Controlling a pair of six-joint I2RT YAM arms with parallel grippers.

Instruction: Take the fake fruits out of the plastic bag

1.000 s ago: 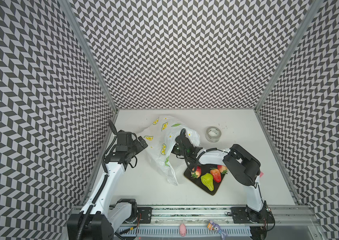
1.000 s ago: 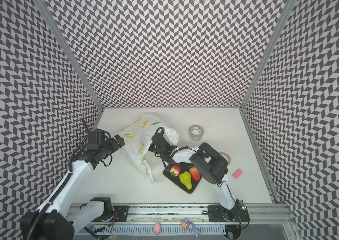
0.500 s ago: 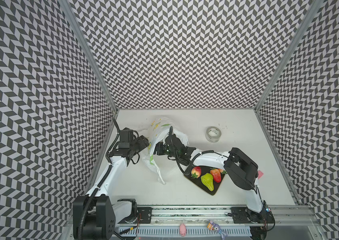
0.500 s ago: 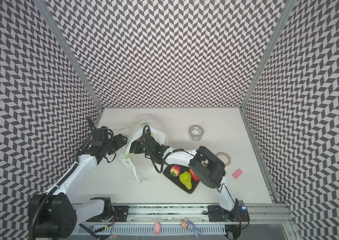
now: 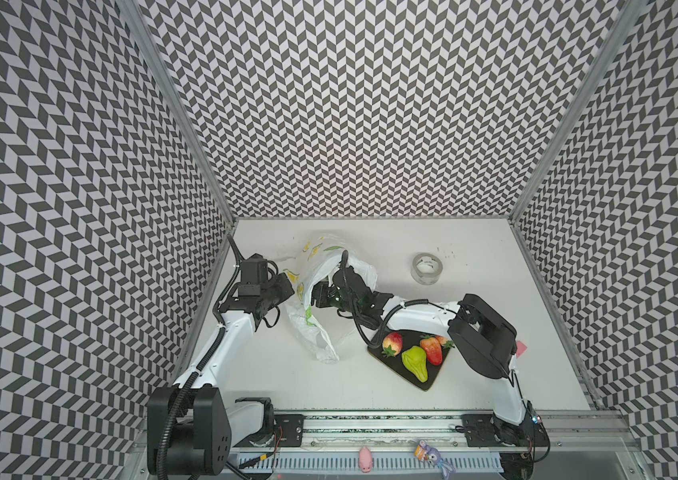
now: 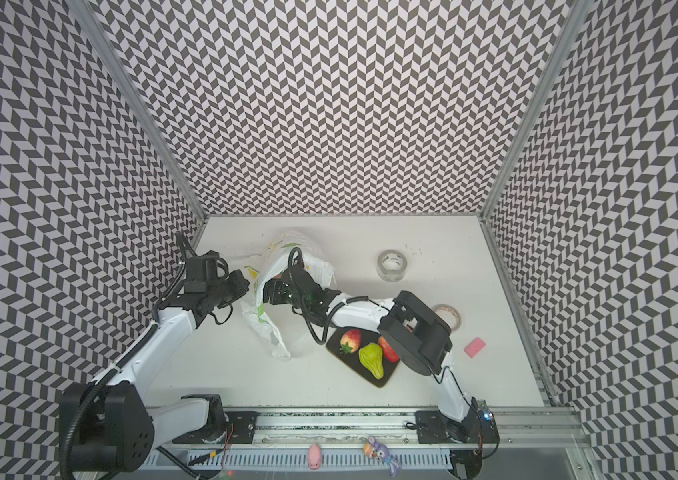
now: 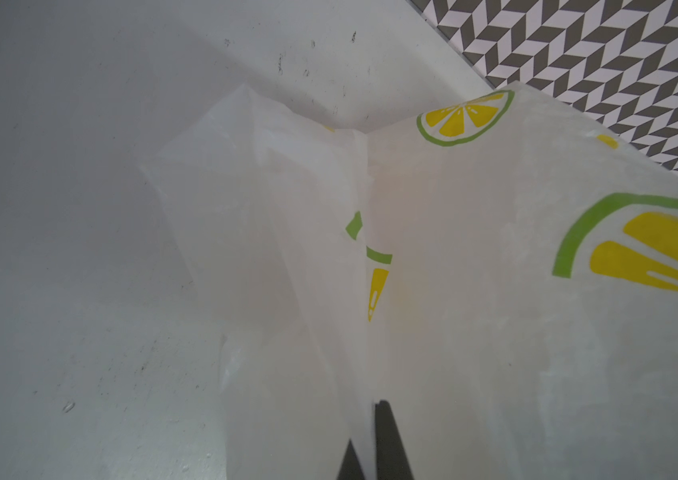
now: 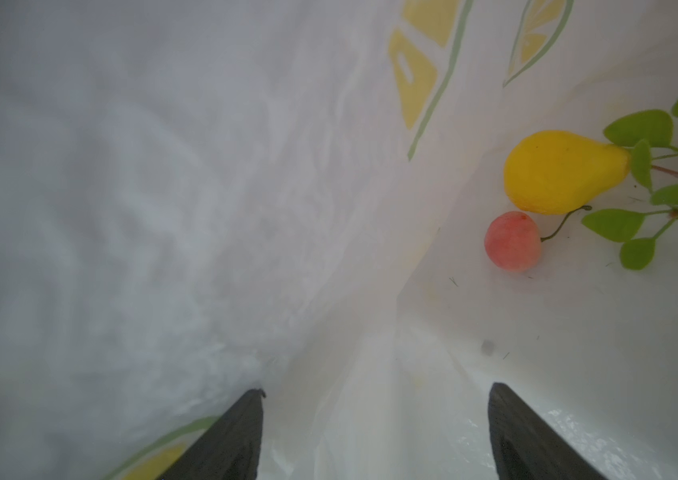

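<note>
Three chevron-patterned walls [image 5: 349, 104] enclose a matte white table [image 5: 287, 386], on whose left half the thin crinkly plastic bag [image 5: 308, 332] is pinched by the left gripper [image 7: 370, 409], the right gripper [image 8: 374, 399] spread wide inside it, where a glossy yellow pear [image 8: 557, 170] lies.

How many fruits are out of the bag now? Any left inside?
Done: three strawberries and a green pear lie on the black board. In hand: left gripper pinches the plastic bag, right gripper open inside it, empty. Left: the yellow pear and a pink round fruit, at least.
</note>
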